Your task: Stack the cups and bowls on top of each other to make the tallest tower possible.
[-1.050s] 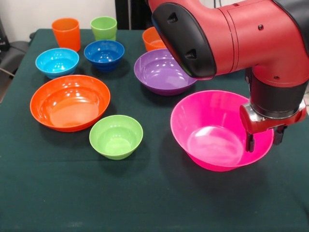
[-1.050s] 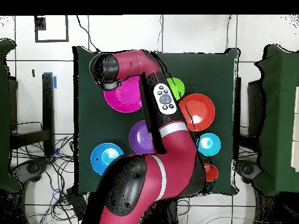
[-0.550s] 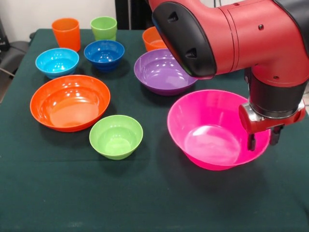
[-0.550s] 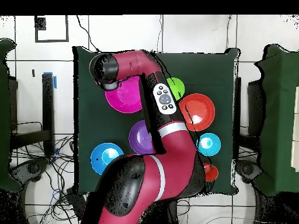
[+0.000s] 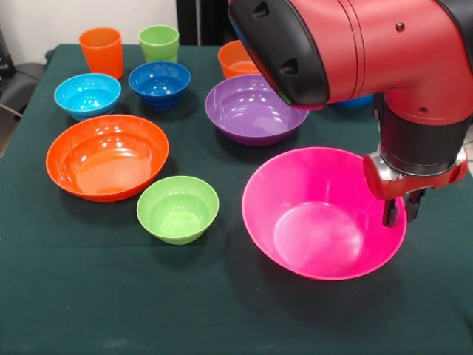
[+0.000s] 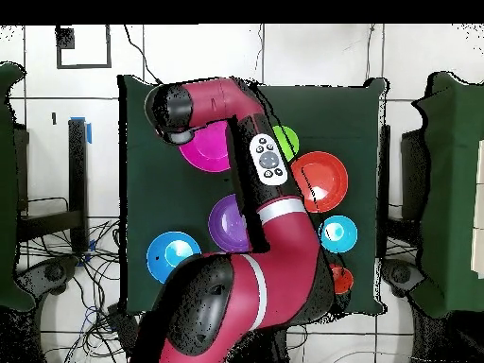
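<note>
My gripper (image 5: 399, 212) is shut on the right rim of the large pink bowl (image 5: 318, 222), which rests tilted with its mouth toward the front camera, on the green cloth. From overhead the pink bowl (image 6: 206, 151) shows beside the arm, and the gripper is hidden under it. The purple bowl (image 5: 247, 107) stands behind it, the wide orange bowl (image 5: 107, 155) and small lime-green bowl (image 5: 177, 208) to its left. The orange cup (image 5: 101, 50) and green cup (image 5: 159, 42) stand at the back left. No tower is in view; every piece stands alone.
Light-blue bowl (image 5: 87, 95), dark-blue bowl (image 5: 160, 81) and small orange bowl (image 5: 235, 59) sit in the back rows. The big blue bowl (image 6: 171, 255) lies near the robot's base, mostly hidden behind the arm in the front view. The arm's bulk covers the table's right rear.
The pink bowl still rests on the cloth, now in the gripper's hold, tipped further toward the front camera and shifted slightly left. All other pieces stayed put.
</note>
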